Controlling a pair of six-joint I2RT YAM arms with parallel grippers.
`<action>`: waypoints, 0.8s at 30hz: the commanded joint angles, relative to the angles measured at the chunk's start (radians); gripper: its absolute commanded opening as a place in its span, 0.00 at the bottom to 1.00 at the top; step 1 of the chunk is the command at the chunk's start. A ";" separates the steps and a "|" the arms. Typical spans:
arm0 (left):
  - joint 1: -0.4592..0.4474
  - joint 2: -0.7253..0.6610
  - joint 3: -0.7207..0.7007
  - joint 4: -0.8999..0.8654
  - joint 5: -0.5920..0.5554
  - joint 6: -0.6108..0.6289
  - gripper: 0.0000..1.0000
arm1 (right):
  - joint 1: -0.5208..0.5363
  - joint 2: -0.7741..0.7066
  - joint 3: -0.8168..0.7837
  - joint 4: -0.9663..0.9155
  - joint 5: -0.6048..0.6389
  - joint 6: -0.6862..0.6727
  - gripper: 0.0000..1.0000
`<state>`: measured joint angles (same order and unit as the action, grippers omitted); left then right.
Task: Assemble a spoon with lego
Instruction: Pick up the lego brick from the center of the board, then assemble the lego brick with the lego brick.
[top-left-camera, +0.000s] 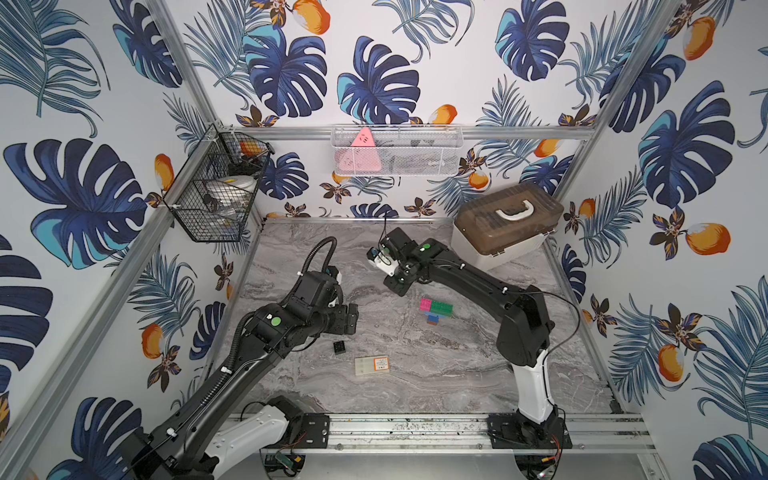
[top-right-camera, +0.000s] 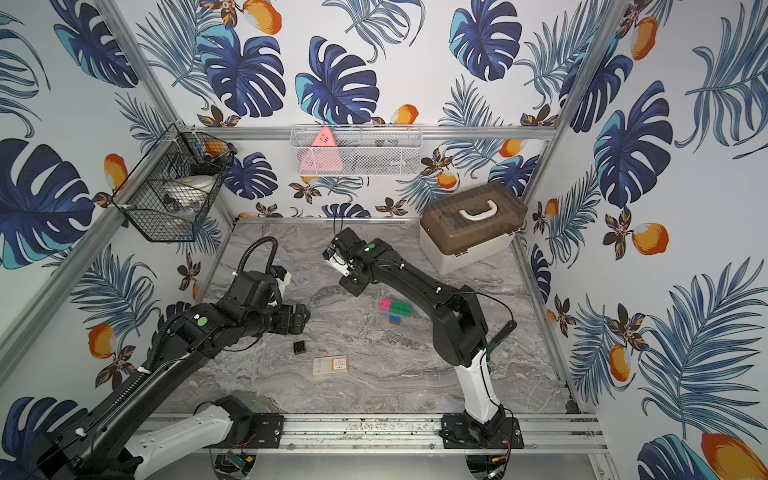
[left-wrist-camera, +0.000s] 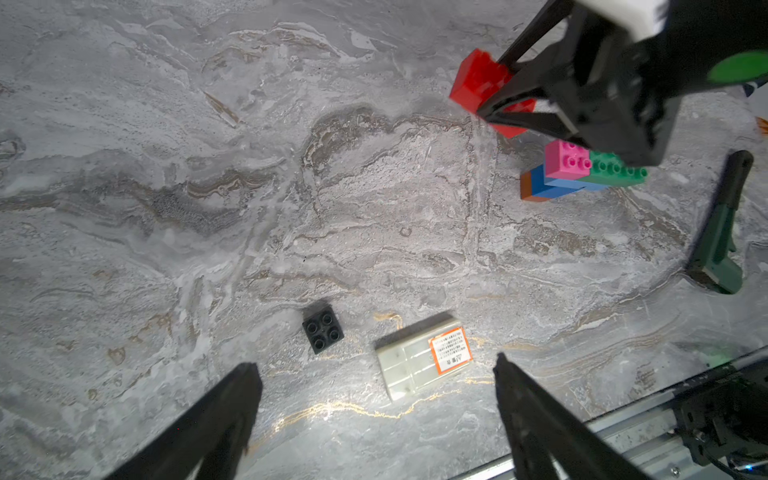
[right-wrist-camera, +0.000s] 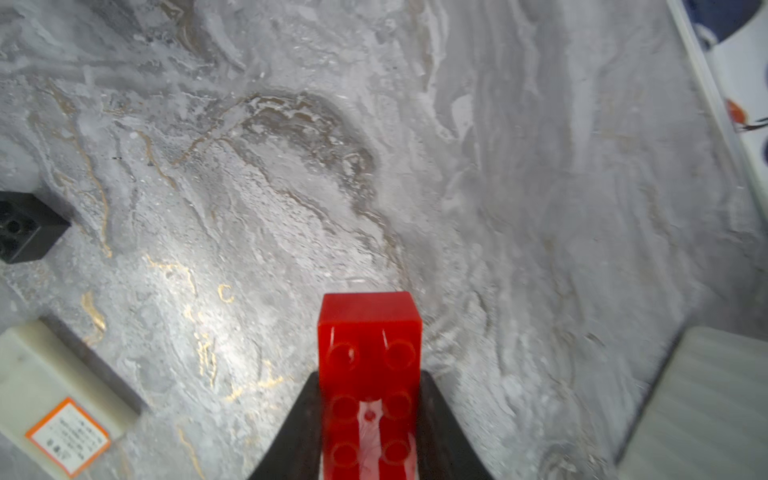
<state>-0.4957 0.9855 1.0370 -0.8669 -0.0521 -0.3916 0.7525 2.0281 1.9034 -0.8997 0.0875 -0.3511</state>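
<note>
The spoon (top-left-camera: 436, 309) (top-right-camera: 395, 309) lies mid-table as a joined cluster of pink and green lego on blue, with an orange end (left-wrist-camera: 577, 170). My right gripper (right-wrist-camera: 371, 376) is shut on a red brick (right-wrist-camera: 370, 332). In the left wrist view that brick (left-wrist-camera: 478, 83) hangs in the gripper (left-wrist-camera: 484, 110) above the table, just beside the cluster. In both top views the right gripper (top-left-camera: 397, 284) (top-right-camera: 353, 284) hides the brick. A loose black brick (top-left-camera: 339, 347) (left-wrist-camera: 323, 328) lies near my left gripper (left-wrist-camera: 374, 363) (top-left-camera: 351, 320), which is open and holds nothing.
A flat beige box with an orange label (top-left-camera: 372, 365) (left-wrist-camera: 424, 355) lies beside the black brick. A dark green handled tool (left-wrist-camera: 719, 232) (top-right-camera: 500, 334) rests right of the cluster. A brown-lidded storage case (top-left-camera: 507, 226) fills the back right corner. A wire basket (top-left-camera: 216, 191) hangs on the left wall.
</note>
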 joint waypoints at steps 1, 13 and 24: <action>-0.018 0.019 -0.028 0.100 0.039 0.006 0.93 | -0.054 -0.089 -0.030 -0.077 -0.031 -0.078 0.25; -0.204 0.174 -0.142 0.419 0.047 0.011 0.93 | -0.140 -0.375 -0.307 -0.079 -0.109 -0.356 0.23; -0.216 0.188 -0.182 0.467 0.053 0.002 0.93 | -0.137 -0.407 -0.459 -0.021 -0.069 -0.435 0.21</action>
<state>-0.7120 1.1728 0.8581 -0.4335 0.0032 -0.3912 0.6132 1.6295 1.4628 -0.9588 0.0113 -0.7502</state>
